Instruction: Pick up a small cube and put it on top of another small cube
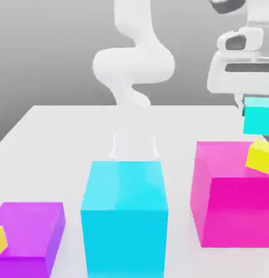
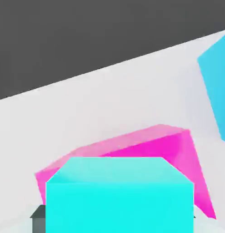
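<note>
In the exterior view, at the upper part of the exterior view's right, we see the gripper [image 1: 257, 112] closed on the small cyan cube [image 1: 258, 120], just above the tilted yellow cube [image 1: 260, 157] near the magenta block [image 1: 237, 212]; lowering off-centre onto that slant could, we judge, tip or slide either cube. In the hand view, the held cube hides what lies behind it, so we could misjudge alignment and release too soon.
</note>
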